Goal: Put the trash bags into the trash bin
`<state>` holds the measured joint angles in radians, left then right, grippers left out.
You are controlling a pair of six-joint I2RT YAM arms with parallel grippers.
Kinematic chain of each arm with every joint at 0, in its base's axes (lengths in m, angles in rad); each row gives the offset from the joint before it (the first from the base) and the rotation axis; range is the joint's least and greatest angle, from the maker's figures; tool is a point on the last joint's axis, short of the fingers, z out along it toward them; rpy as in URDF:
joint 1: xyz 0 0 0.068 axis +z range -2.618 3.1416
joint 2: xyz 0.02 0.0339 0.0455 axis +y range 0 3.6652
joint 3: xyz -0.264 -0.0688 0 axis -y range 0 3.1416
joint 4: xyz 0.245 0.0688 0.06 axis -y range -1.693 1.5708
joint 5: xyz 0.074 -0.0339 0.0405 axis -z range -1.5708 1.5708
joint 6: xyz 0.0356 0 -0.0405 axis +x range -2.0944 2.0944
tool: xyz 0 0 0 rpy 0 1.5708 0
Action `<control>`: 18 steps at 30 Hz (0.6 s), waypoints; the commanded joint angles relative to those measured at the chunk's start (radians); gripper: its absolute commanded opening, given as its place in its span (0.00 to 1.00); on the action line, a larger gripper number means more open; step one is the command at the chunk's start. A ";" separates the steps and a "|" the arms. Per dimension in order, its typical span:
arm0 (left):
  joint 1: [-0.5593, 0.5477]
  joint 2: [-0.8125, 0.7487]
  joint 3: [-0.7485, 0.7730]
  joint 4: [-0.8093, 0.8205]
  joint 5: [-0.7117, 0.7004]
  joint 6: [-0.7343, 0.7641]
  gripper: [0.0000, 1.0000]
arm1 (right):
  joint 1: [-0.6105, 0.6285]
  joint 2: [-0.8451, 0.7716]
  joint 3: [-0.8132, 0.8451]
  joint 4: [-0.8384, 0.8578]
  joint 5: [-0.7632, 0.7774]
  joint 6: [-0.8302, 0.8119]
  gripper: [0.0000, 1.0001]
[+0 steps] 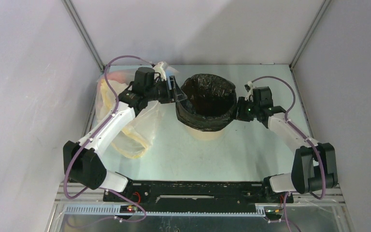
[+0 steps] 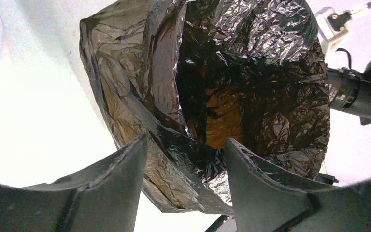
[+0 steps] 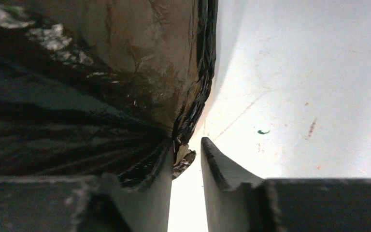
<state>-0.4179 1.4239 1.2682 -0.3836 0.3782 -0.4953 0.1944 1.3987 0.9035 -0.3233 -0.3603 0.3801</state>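
Both tools flank trash bag [image 1: 207, 94], draped over trash bin [image 1: 206, 134]: left tool [image 2: 186, 145] spread astride rim, right tool [image 3: 189, 145] barely parted, pinching nothing. Risk: loose film could slip off rim w/ no grip, or a tug tips bin.

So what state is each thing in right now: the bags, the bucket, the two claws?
black trash bag: opened, draped over the bin's rim.
trash bin: upright, lined by the bag.
clear bag: lying loose on the table.
left gripper: open, straddling the bag's rim.
right gripper: slightly open at the bag's edge.
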 commanded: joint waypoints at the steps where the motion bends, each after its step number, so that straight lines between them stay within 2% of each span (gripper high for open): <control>1: -0.006 -0.064 0.059 0.020 0.010 0.022 0.68 | 0.005 -0.126 0.008 0.000 0.102 -0.032 0.34; 7: -0.006 -0.124 0.062 0.002 -0.007 0.023 0.72 | 0.003 -0.256 0.089 -0.132 0.234 -0.091 0.38; 12: -0.002 -0.190 -0.014 0.002 -0.020 0.018 0.65 | 0.043 -0.315 0.193 -0.204 0.323 -0.154 0.34; 16: 0.018 -0.280 -0.141 0.037 -0.033 0.005 0.61 | 0.100 -0.335 0.272 -0.237 0.360 -0.190 0.30; 18: 0.036 -0.318 -0.205 0.063 -0.028 -0.007 0.59 | 0.130 -0.324 0.325 -0.264 0.359 -0.208 0.23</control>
<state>-0.4091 1.1801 1.1625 -0.3653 0.3656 -0.4965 0.2752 1.0840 1.1229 -0.5308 -0.0551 0.2340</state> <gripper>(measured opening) 0.603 0.287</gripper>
